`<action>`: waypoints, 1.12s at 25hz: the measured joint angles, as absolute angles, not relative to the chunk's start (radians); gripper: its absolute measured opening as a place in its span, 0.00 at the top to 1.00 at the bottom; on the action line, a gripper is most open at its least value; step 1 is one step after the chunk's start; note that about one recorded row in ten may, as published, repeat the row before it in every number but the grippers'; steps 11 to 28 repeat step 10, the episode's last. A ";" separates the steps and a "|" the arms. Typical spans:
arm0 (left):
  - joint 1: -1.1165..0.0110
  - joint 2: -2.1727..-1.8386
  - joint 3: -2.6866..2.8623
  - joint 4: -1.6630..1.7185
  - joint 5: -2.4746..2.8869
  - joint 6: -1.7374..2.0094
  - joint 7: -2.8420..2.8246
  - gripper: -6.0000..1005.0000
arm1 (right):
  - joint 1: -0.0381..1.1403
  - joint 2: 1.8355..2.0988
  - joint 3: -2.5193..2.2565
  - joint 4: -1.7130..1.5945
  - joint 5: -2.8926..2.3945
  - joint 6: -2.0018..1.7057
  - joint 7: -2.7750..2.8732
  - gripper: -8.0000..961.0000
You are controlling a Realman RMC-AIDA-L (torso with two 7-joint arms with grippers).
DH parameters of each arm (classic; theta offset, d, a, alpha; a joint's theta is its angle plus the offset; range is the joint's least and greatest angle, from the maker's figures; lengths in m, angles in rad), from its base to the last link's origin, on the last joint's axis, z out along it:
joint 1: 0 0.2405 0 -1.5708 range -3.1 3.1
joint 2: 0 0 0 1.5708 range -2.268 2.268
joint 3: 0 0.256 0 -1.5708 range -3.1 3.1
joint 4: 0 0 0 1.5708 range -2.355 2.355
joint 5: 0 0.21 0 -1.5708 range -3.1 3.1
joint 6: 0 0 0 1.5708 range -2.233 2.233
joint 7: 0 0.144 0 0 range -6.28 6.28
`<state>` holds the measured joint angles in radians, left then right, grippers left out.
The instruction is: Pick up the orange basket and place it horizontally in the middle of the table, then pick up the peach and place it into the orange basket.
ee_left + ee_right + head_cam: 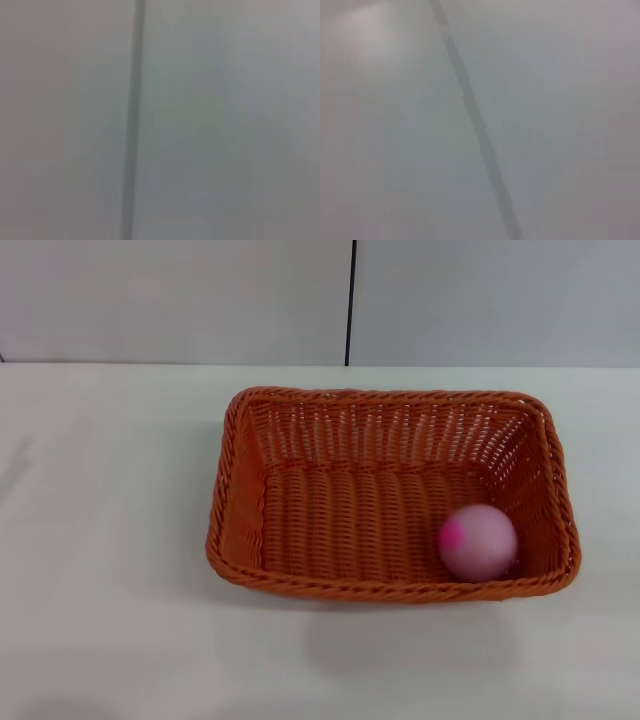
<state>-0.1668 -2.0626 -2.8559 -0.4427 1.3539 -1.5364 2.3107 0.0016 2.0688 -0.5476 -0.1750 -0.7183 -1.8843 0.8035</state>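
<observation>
The basket [392,494] lies with its long side across the middle of the counter [100,540], and the peach [478,541] sits inside it, in the near right corner, touching the wall. Both steps look done, so the good way now is to keep both arms away and not touch the basket. No hand shows in any view, so I cannot tell their state; the wrist views show only a blurred grey surface with a dark line.

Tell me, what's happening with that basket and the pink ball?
Nothing is holding either of them right now. The orange basket sits longways on the white table, and the peach lies inside it, in the near corner on the robot's right. Neither robot arm shows up over the table, so both jobs look finished.
</observation>
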 joint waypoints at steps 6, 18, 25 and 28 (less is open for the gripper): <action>-0.131 -2.066 -2.883 -0.314 1.221 -1.501 2.425 0.19 | 0.043 2.076 -0.427 -0.056 -0.717 -1.848 0.644 0.44; -0.133 -2.066 -2.885 -0.242 1.155 -1.462 2.497 0.19 | 0.092 2.078 -0.397 -0.008 -0.719 -1.775 0.558 0.44; -0.133 -2.066 -2.885 -0.242 1.155 -1.462 2.497 0.19 | 0.092 2.078 -0.397 -0.008 -0.719 -1.775 0.558 0.44; -0.133 -2.066 -2.885 -0.242 1.155 -1.462 2.497 0.19 | 0.092 2.078 -0.397 -0.008 -0.719 -1.775 0.558 0.44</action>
